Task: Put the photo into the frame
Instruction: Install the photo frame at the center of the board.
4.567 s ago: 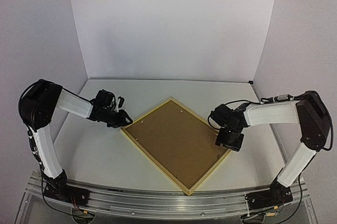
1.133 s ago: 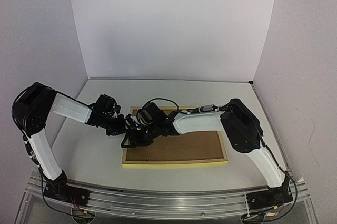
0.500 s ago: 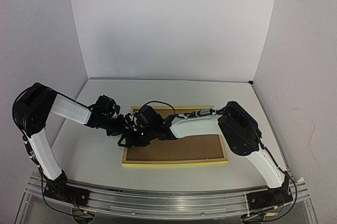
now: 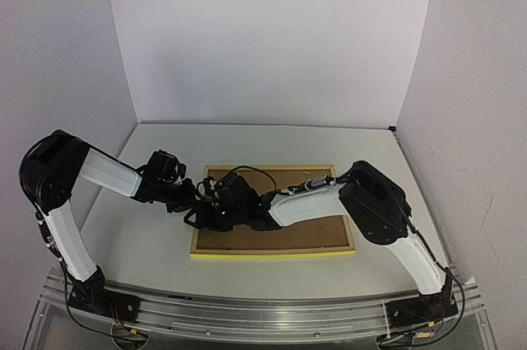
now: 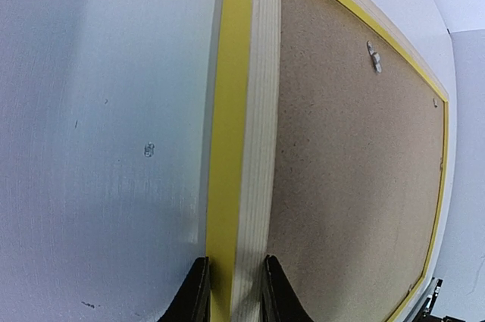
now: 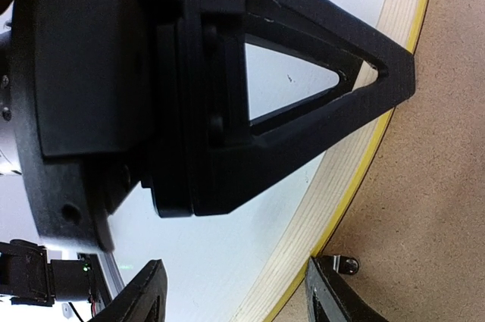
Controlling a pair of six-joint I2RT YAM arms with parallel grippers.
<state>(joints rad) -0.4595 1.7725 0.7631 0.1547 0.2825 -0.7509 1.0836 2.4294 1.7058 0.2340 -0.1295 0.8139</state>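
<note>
The frame (image 4: pixel 272 252) was laid face down on the table (image 4: pixel 140 235), with its brown backing board (image 4: pixel 309 231) turned up and its long edges set parallel to the near table edge. Its left short rail was pinched between the narrowly set jaws of the left gripper (image 5: pixel 231 295): one finger (image 5: pixel 195 295) was pressed on the yellow outer face, the other on the inner lip beside the board. The right gripper (image 6: pixel 239 295) was held close alongside with its jaws spread wide, and the same rail was seen running between them. A small metal tab (image 6: pixel 345 265) was seen on the board beside the jaw over it. Outward of the left jaws, bare white table was left open, and more free surface was shown beyond the frame's far and right edges
</note>
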